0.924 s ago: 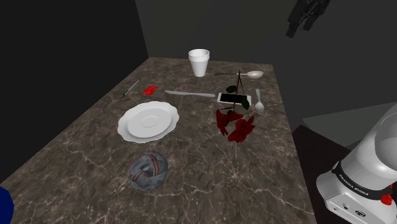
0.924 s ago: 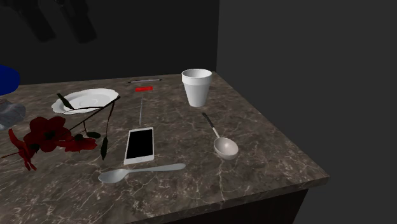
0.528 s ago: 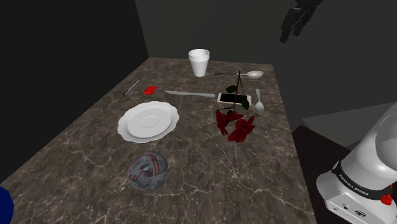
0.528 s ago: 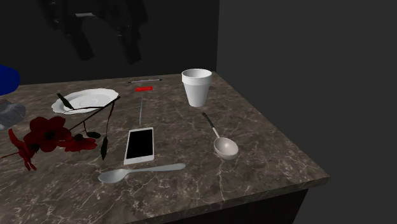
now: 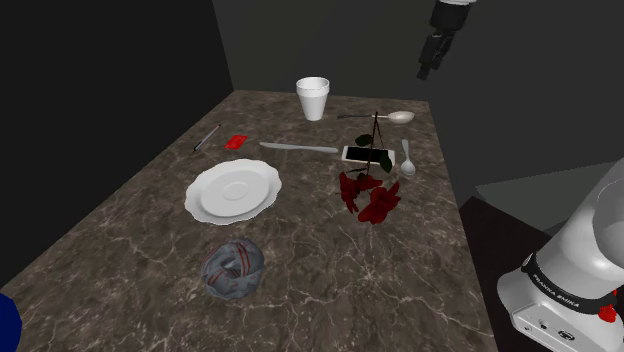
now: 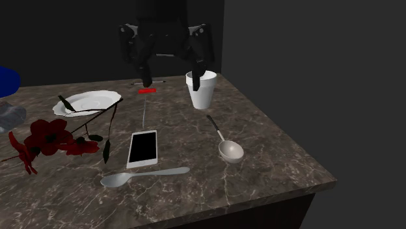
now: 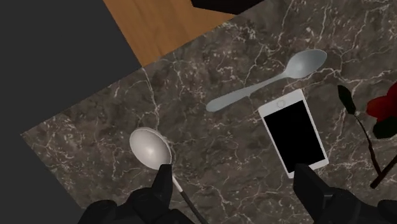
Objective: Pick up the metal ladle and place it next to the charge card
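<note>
Shoulder view: gripper (image 5: 428,62) hangs high over the tabletop (image 5: 300,240) end where the ladle (image 5: 392,117) lies.

Second exterior view: fingers (image 6: 198,62) spread, empty. The red card (image 6: 148,90) lies well apart from the ladle.

Wrist view: ladle off-centre, by one finger.

Judged: approach step. Next, centre on the handle and descend.

In the shoulder view, spoon (image 5: 407,160) lies beside phone (image 5: 367,154) — ladle (image 5: 398,117) behind, cup (image 5: 313,98) leftward.

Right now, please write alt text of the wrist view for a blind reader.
The open black gripper hangs above a dark marbled table, with the grey ladle beside one finger and a white phone by the other. A pale spoon lies beyond them.
</note>
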Tool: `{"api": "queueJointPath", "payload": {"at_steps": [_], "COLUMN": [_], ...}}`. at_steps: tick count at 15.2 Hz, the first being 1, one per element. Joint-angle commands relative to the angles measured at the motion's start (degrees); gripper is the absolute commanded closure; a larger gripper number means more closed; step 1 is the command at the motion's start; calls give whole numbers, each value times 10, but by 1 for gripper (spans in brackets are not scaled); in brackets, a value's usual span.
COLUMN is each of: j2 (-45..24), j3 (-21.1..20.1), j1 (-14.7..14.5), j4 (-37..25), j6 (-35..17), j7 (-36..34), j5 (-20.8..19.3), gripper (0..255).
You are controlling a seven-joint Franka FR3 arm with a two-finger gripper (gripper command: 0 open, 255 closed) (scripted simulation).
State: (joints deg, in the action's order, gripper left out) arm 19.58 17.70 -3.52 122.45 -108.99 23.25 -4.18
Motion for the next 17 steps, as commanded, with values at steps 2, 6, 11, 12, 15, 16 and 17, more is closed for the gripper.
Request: {"api": "queueJointPath", "payload": {"at_steps": [2,6,11,12,15,16,17], "j2": [-70,-172,-303,-330,-408,-434,-461], "j3": [25,47,51,48,37,32,27], "j1": [-10,-14,-1,4,21,28,34], "j4": [-36,-99,-196,-218,-289,-315,-342], "j6": [-15,-24,-17,-13,2,9,16], "j7": [66,154,256,273,321,335,348], "j5": [23,64,119,128,152,158,164], "gripper": [0,0,0,0,0,0,0]}}
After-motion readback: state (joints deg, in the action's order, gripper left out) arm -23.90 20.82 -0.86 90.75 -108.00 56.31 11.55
